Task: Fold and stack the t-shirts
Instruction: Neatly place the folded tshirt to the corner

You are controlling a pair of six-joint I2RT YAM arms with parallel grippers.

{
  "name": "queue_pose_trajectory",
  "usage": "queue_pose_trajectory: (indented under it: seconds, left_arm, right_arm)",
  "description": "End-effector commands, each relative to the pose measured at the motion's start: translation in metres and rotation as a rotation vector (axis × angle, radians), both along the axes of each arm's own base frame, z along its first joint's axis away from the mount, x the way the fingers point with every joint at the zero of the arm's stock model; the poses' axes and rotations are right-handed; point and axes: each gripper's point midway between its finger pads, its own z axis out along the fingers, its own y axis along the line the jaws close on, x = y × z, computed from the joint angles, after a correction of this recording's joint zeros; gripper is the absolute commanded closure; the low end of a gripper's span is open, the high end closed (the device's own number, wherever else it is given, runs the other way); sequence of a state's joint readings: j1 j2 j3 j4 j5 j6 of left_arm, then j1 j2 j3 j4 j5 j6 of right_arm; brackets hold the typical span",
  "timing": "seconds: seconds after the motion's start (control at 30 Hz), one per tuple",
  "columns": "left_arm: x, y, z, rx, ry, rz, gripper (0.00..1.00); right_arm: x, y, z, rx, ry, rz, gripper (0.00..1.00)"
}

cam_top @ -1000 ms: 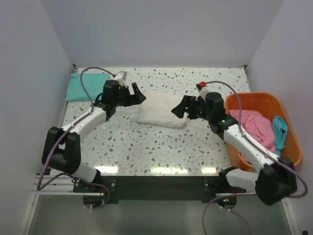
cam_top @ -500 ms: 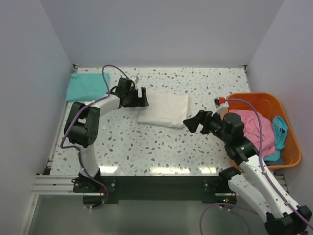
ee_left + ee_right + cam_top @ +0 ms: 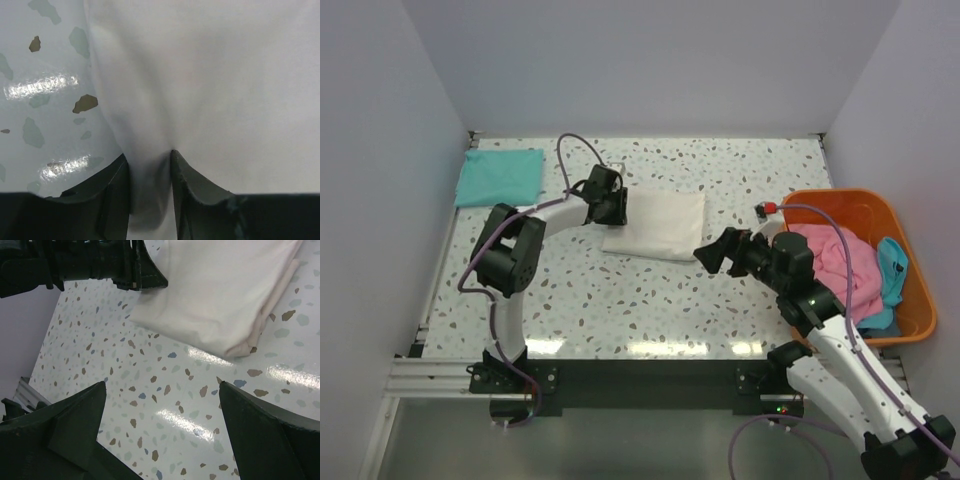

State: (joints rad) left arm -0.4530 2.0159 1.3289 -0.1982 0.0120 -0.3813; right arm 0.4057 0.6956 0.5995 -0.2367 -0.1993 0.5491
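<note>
A folded cream t-shirt (image 3: 660, 225) lies in the middle of the table. My left gripper (image 3: 616, 206) is at its left edge, and in the left wrist view the jaws (image 3: 150, 162) are pinched on a fold of the cream cloth (image 3: 215, 75). My right gripper (image 3: 712, 252) hovers open just off the shirt's near right corner, over bare table (image 3: 162, 385), with the cream t-shirt (image 3: 220, 295) ahead of it. A folded teal t-shirt (image 3: 500, 177) lies at the far left. A pink t-shirt (image 3: 845, 265) and a blue one (image 3: 892, 265) sit crumpled in the basket.
The orange plastic basket (image 3: 840, 197) stands at the right edge of the table beside my right arm. White walls close in the table on the left, back and right. The left gripper's black body (image 3: 135, 270) shows at the top of the right wrist view.
My left gripper moved right onto the cream t-shirt's left edge and closed on the cloth. My right gripper drew back from the shirt's right edge toward the near right, staying open.
</note>
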Motion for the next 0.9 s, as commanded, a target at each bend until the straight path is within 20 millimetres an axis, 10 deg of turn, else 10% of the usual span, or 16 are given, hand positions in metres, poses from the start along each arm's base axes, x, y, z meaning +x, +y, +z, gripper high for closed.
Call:
queue_pose_trajectory:
  seconds: [0.0, 0.13, 0.47, 0.87]
  left_arm:
    - [-0.004, 0.01, -0.016, 0.095, 0.029, 0.016, 0.64]
    - [0.001, 0.01, -0.009, 0.131, 0.004, -0.032, 1.0]
    - [0.073, 0.059, 0.108, 0.395, -0.383, -0.147, 1.0]
    - [0.124, 0.193, 0.18, 0.556, -0.487, -0.021, 1.0]
  right_arm:
    - [0.0, -0.004, 0.006, 0.006, -0.023, -0.026, 0.01]
    - [-0.001, -0.011, 0.004, -0.009, -0.033, -0.053, 0.01]
    - [0.009, -0.023, -0.006, -0.087, -0.031, -0.109, 0.01]
    - [0.021, -0.025, -0.027, -0.167, 0.027, -0.118, 0.01]
